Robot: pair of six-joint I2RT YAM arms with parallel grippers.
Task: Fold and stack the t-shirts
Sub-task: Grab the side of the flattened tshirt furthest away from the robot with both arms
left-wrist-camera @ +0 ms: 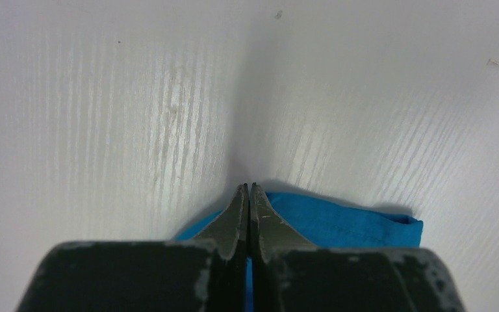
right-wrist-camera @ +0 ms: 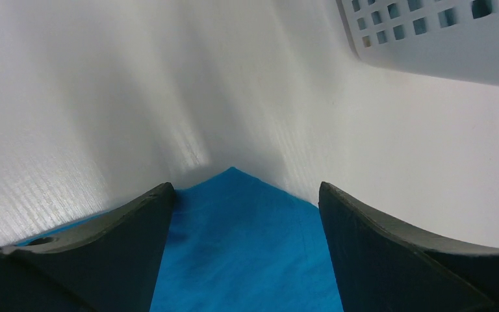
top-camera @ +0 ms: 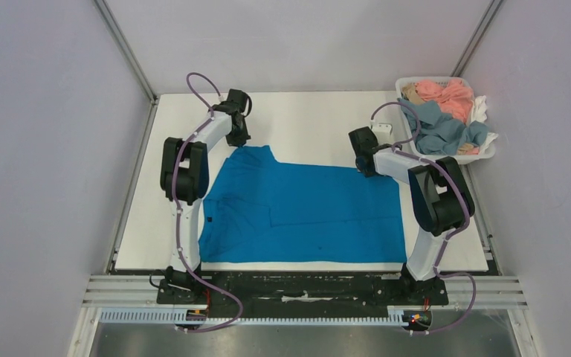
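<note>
- Left wrist view: the left gripper (left-wrist-camera: 247,188) has its fingers pressed together on a folded edge of the blue t-shirt (left-wrist-camera: 338,224); the bite looks thin, so the cloth could slip free on a lift.
- Right wrist view: the right gripper (right-wrist-camera: 245,192) stands apart, straddling the shirt's far corner and holding nothing; closing too high would miss it.
- Top external view: the shirt lies spread on the table (top-camera: 305,119); a one-sided pull would skew the fold; the basket (top-camera: 491,152) sits near the right arm, a snag risk.
</note>
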